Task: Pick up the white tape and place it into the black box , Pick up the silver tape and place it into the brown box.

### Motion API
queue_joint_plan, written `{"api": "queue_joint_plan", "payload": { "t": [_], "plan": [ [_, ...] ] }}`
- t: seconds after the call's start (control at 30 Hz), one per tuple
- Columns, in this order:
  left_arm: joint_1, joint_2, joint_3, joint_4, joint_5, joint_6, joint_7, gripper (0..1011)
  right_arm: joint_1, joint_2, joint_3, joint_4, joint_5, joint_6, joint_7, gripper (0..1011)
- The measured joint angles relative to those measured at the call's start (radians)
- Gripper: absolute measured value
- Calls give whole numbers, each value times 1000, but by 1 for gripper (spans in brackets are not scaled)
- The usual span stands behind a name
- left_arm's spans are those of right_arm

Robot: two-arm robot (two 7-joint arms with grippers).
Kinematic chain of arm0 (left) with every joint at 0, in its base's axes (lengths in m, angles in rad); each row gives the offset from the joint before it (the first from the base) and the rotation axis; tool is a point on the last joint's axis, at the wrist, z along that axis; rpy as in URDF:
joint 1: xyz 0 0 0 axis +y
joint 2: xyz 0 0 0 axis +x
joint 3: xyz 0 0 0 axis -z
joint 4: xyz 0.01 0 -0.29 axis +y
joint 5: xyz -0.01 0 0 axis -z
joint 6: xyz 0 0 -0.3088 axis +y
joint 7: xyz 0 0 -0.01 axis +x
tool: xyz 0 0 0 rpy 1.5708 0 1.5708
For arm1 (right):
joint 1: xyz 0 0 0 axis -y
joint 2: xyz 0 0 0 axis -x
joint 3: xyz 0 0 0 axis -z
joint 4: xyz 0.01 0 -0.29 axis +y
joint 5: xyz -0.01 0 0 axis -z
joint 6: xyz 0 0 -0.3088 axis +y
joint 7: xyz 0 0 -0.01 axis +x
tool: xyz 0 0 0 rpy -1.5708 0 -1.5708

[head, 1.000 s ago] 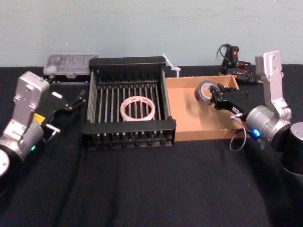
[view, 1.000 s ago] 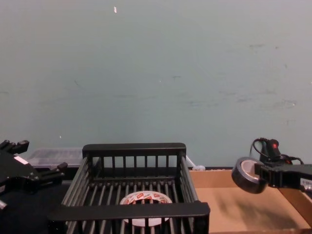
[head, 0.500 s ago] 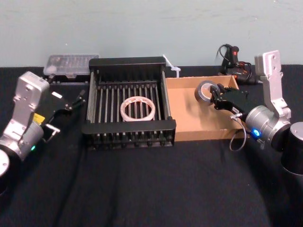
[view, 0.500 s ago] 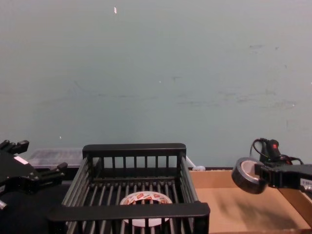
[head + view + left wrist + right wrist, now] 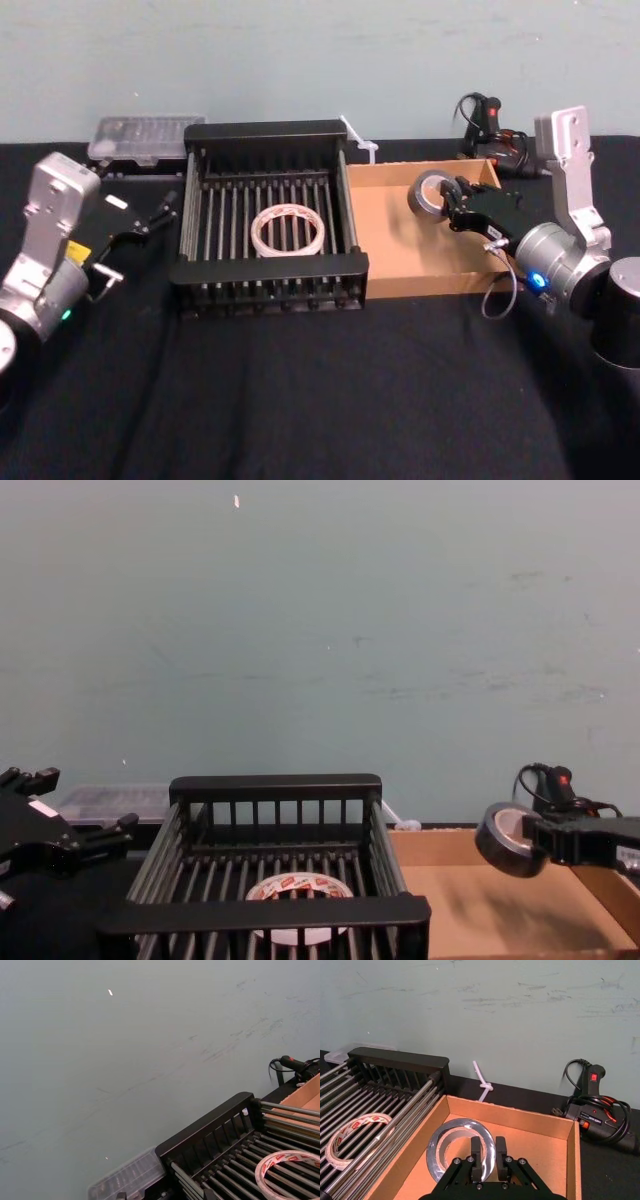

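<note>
Black cloth: the desk (image 5: 300, 400) is covered by it from edge to edge.
Left gripper (image 5: 158, 212): held low at the left of the black box, above the desk; its jaws are spread wide open and empty.
Clear case (image 5: 145, 137): a transparent plastic case is seen lying behind the left gripper, just beside the crate's far left corner.
Black box (image 5: 270, 270): a slatted plastic crate is set left of centre, touching the cardboard tray along its right side.
White tape (image 5: 288, 229): laid flat on the crate's floor bars, near the middle; well apart from both grippers.
Writing: small red printed marks are carried on the white roll's face, too small to be read.
White tie (image 5: 483, 1086): a knotted white strip is seen on the desk behind the gap between the two containers.
Brown box (image 5: 400, 285): a shallow cardboard tray is placed right of the crate.
Silver tape (image 5: 461, 1155): held upright on its edge over the tray's far right part, clear of the tray floor in the chest view.
Right gripper (image 5: 483, 1161): its jaws are pinched on the silver roll's wall, one finger inside the core and one outside.
Glue gun (image 5: 594, 1105): a black tool with red marks and a coiled cord is seen behind the tray's far right corner.
</note>
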Motion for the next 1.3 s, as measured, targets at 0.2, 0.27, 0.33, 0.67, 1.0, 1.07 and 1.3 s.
{"api": "queue_joint_plan", "payload": {
  "t": [0.2, 0.27, 0.33, 0.67, 1.0, 1.07, 1.3],
  "plan": [
    [0, 0, 0, 0, 0, 0, 0, 1001, 0, 0, 0, 0, 0, -1, 0, 176],
    [0, 0, 0, 0, 0, 0, 0, 1002, 0, 0, 0, 0, 1, -1, 0, 176],
    [0, 0, 0, 0, 0, 0, 0, 1001, 0, 0, 0, 0, 1, -1, 0, 176],
    [0, 0, 0, 0, 0, 0, 0, 1001, 0, 0, 0, 0, 1, -1, 0, 176],
    [0, 0, 0, 0, 0, 0, 0, 1001, 0, 0, 0, 0, 1, -1, 0, 349],
    [0, 0, 0, 0, 0, 0, 0, 1001, 0, 0, 0, 0, 1, -1, 0, 435],
    [0, 0, 0, 0, 0, 0, 0, 1001, 0, 0, 0, 0, 1, -1, 0, 654]
  ]
}}
